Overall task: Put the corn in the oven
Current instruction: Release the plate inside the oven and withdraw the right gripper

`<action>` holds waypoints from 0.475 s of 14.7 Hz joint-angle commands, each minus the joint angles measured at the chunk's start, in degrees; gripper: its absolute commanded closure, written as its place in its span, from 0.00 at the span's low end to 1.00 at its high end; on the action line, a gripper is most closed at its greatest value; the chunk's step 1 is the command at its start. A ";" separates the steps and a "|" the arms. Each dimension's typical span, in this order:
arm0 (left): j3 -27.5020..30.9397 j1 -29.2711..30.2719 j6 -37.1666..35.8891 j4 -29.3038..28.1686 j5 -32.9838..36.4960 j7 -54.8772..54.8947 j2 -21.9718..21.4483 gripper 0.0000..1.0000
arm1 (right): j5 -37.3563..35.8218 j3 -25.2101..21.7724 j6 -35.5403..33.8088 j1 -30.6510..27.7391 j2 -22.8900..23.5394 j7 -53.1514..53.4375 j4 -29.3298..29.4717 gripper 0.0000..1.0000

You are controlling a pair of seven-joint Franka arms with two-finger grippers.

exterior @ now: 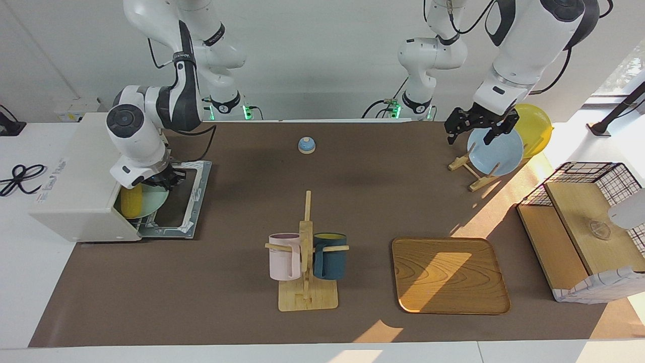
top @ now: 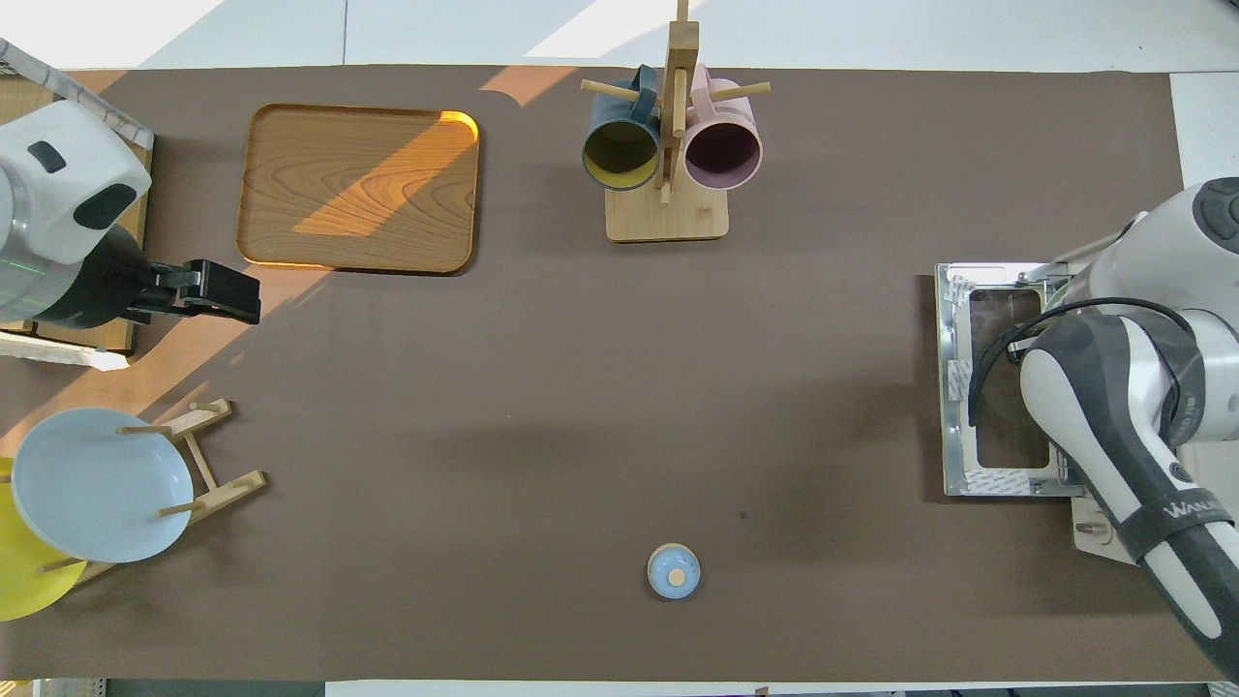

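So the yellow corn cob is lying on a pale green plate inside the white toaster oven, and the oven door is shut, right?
Not quite. The oven door is open, dropped flat onto the table in front of the white toaster oven. The facing view shows it. The rest holds: the yellow corn cob lies on a pale green plate inside the oven.

Robot lab: two arms [exterior: 151,101], staged tabletop [exterior: 352,201].
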 commanded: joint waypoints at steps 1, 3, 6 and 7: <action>-0.07 0.47 0.74 -1.16 -0.86 0.35 -1.10 0.00 | -0.73 0.89 1.47 -1.30 -0.60 -1.08 -1.18 0.64; -0.07 0.47 0.74 -1.16 -0.86 0.35 -1.10 0.00 | -0.56 0.89 0.42 -0.77 -0.33 -0.99 -0.04 0.63; -0.07 0.47 0.74 -1.16 -0.86 0.35 -1.10 0.00 | 0.06 1.15 -2.38 -0.60 0.54 -0.90 2.85 0.63; -0.07 0.47 0.74 -1.16 -0.77 0.35 -1.10 0.00 | 0.14 1.24 -4.14 -0.16 1.15 -0.64 4.87 0.63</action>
